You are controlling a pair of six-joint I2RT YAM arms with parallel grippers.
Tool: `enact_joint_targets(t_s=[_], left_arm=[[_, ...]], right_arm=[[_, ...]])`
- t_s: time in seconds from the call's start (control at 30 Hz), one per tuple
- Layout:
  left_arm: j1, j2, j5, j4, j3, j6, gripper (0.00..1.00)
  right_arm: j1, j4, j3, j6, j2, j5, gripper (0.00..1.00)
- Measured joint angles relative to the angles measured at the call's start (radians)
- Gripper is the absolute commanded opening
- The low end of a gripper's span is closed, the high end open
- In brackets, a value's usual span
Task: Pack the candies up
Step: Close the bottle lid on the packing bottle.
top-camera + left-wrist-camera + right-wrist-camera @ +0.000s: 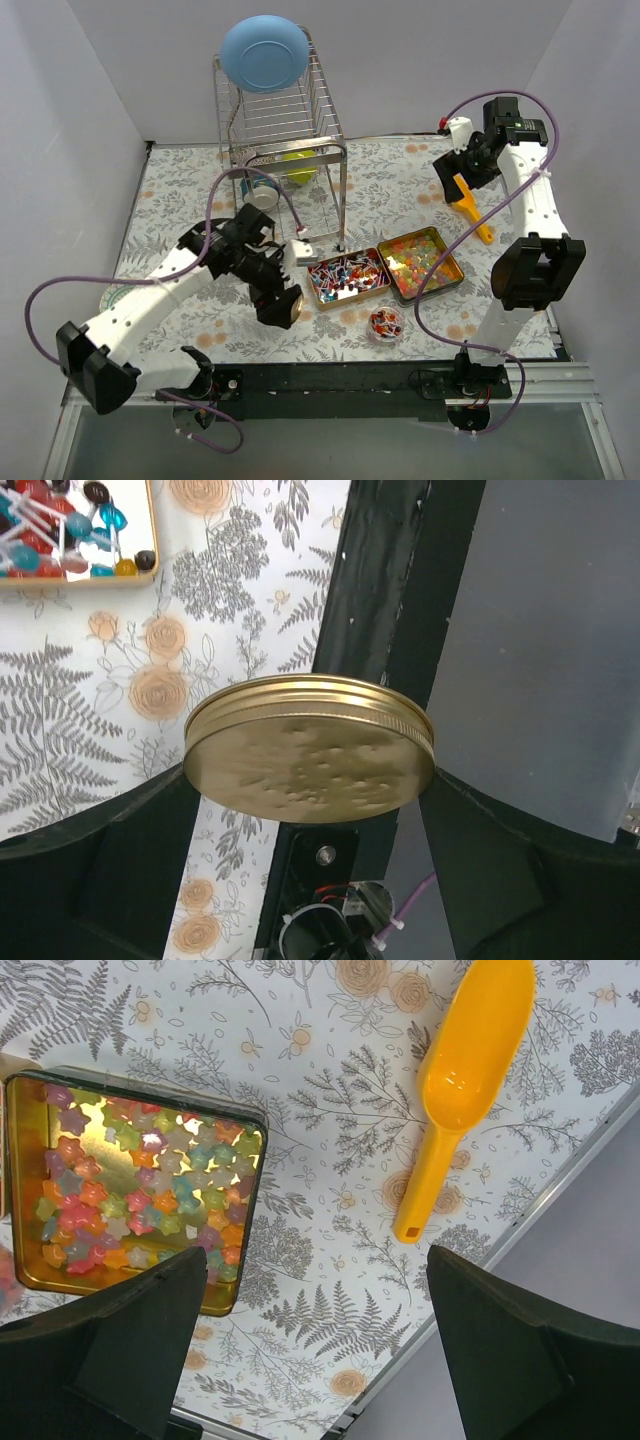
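Observation:
My left gripper (278, 300) is shut on a round gold lid (310, 765), which spans the gap between both fingers above the floral cloth near the table's front edge. A small clear jar (385, 323) with candies in it stands open to its right. Behind it are two gold tins: one of red, blue and dark lollipops with white sticks (347, 278), one of glossy multicoloured star-shaped candies (140, 1185). My right gripper (315, 1265) hangs open and empty at the far right, above the cloth between the star tin and a yellow scoop (465, 1060).
A wire dish rack (285, 130) stands at the back centre, with a blue bowl (265, 52) on top and a green object (297, 165) inside. The cloth's right edge and a metal rail (560, 1175) run close beside the scoop.

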Motion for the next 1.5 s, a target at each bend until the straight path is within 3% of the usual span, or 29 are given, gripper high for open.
enact_joint_targets(t_s=[0.33, 0.63, 0.8, 1.5], left_arm=[[-0.343, 0.359, -0.218, 0.198, 0.199, -0.214, 0.72], [-0.534, 0.696, -0.428, 0.252, 0.399, -0.278, 0.72], [-0.575, 0.796, -0.488, 0.254, 0.457, -0.282, 0.72], [-0.630, 0.930, -0.583, 0.218, 0.679, -0.260, 0.77]], right_arm=[[-0.082, 0.034, 0.117, 0.023, 0.002, 0.048, 0.98], [-0.112, 0.049, 0.135, 0.020, 0.000, 0.098, 0.98], [-0.121, 0.048, 0.146, 0.014, -0.010, 0.111, 0.98], [-0.181, 0.048, 0.162, 0.001, -0.018, 0.109, 0.98]])
